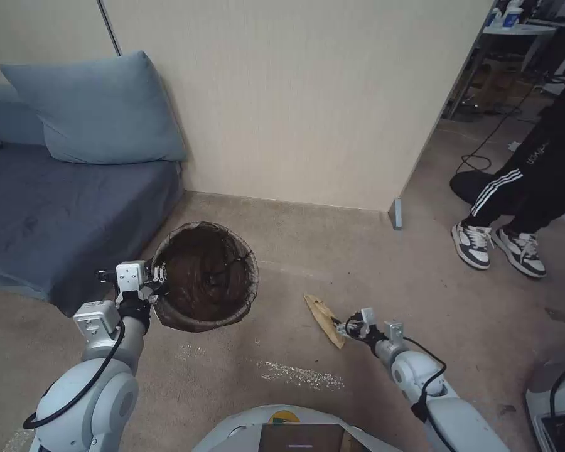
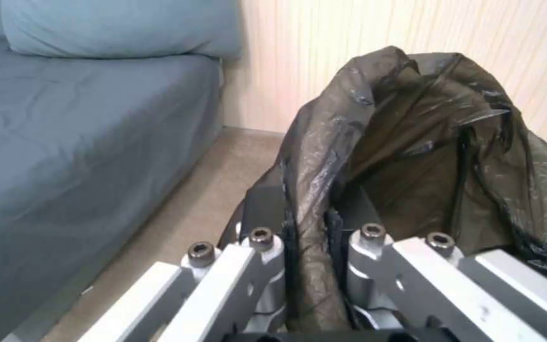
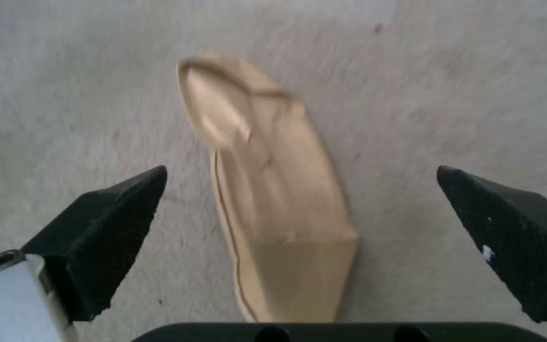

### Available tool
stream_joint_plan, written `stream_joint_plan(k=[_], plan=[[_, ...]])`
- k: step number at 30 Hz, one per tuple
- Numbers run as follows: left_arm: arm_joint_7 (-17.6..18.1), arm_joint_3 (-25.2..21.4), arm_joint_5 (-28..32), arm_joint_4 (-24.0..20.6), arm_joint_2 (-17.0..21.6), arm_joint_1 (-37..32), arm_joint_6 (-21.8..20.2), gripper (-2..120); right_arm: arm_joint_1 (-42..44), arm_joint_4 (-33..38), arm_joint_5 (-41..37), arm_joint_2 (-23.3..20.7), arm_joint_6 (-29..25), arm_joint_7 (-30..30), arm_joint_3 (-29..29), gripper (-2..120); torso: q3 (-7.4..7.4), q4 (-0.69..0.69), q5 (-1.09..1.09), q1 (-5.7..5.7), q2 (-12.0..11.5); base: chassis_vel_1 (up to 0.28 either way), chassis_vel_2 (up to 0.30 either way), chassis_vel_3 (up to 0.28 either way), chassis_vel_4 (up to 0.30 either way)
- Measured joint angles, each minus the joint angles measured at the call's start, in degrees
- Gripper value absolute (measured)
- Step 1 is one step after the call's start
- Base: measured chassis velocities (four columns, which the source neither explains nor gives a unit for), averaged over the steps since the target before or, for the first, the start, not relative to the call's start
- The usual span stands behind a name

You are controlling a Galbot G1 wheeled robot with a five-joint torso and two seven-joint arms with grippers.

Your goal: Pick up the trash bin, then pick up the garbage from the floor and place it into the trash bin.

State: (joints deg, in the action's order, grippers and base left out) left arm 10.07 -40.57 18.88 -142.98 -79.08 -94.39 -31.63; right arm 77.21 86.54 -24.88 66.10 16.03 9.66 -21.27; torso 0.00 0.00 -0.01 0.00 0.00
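Observation:
The trash bin (image 1: 232, 311), round and lined with a dark brown-black bag (image 2: 413, 142), is at centre left beside the sofa. My left gripper (image 1: 159, 275) is shut on the near-left part of its rim; in the left wrist view its fingers (image 2: 267, 266) clamp the bag-covered rim between them. A piece of garbage, a flat brown paper wrapper (image 1: 323, 317), lies on the carpet to the right of the bin. My right gripper (image 1: 344, 328) hangs low over its near end, open, with the wrapper (image 3: 273, 190) between the two black fingertips (image 3: 115, 223).
A blue sofa (image 1: 56, 207) with a pillow (image 1: 94, 107) stands on the left, against a beige wall (image 1: 295, 94). A person's sneakers (image 1: 483, 245) stand at the right. A white scuff (image 1: 301, 375) marks the carpet in front of me. White equipment (image 1: 559, 402) stands at the bottom right.

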Motion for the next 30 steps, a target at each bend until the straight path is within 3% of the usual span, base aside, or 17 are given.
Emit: stream_joint_plan(k=[10, 16, 26, 30], plan=[[-0.1, 0.2, 0.0, 0.4, -0.9, 0.4, -0.2, 7, -3.5, -6.6, 8.6, 6.1, -3.4, 0.2, 3.4, 100, 0.0, 0.01, 0.0, 0.0, 0.0, 0.0, 0.0, 0.0, 0.0], [-0.2, 0.3, 0.0, 0.2, -0.8, 0.4, -0.3, 7, -4.6, -8.7, 10.2, 7.5, -3.8, 0.3, 3.9, 100, 0.0, 0.0, 0.0, 0.0, 0.0, 0.0, 0.0, 0.0, 0.0], [-0.2, 0.6, 0.1, 0.0, -0.9, 0.5, -0.5, 7, -3.9, -8.7, 10.2, 7.3, -3.9, 0.8, 3.1, 68, 0.0, -0.01, 0.0, 0.0, 0.0, 0.0, 0.0, 0.0, 0.0], [-0.2, 0.9, 0.1, 0.0, -0.9, 0.4, -0.5, 7, -3.3, -8.3, 10.3, 7.3, -4.3, 0.6, 2.7, 50, 0.0, 0.0, 0.01, 0.0, 0.0, 0.0, 0.0, 0.0, 0.0]])
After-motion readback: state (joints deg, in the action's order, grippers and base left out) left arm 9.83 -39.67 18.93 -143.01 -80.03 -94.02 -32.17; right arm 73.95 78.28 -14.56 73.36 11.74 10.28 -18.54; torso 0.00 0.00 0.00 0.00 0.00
